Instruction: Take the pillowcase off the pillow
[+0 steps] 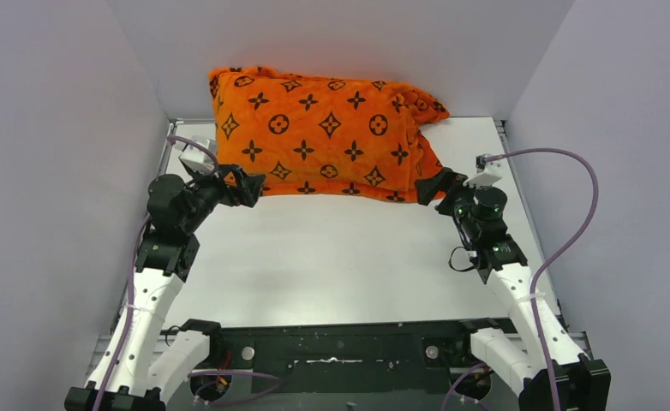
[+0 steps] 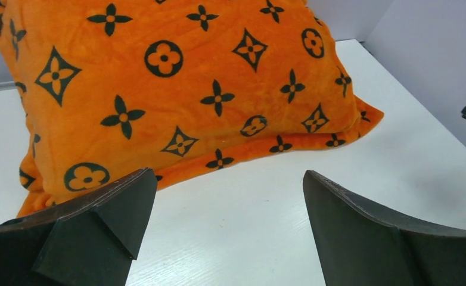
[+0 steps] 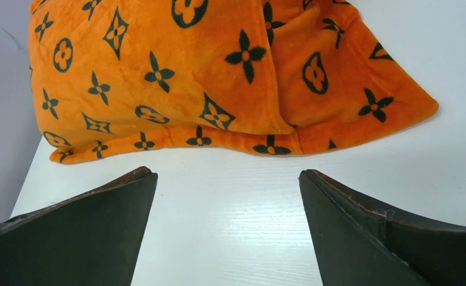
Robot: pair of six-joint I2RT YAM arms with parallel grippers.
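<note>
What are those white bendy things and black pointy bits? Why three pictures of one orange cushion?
The white bendy things are two robot arms. One picture looks down from above. The other two come from cameras on their wrists, so the black bits are each arm's own fingers. The left gripper and right gripper are open and hold nothing. On the table lies an orange pillowcase with black flowers. The pillow inside is hidden.

Orange pillowcase [image 1: 323, 137] on table [image 1: 332, 257] (left end effector [image 1: 248, 187], right end effector [image 1: 436, 184] beside near corners)
</note>
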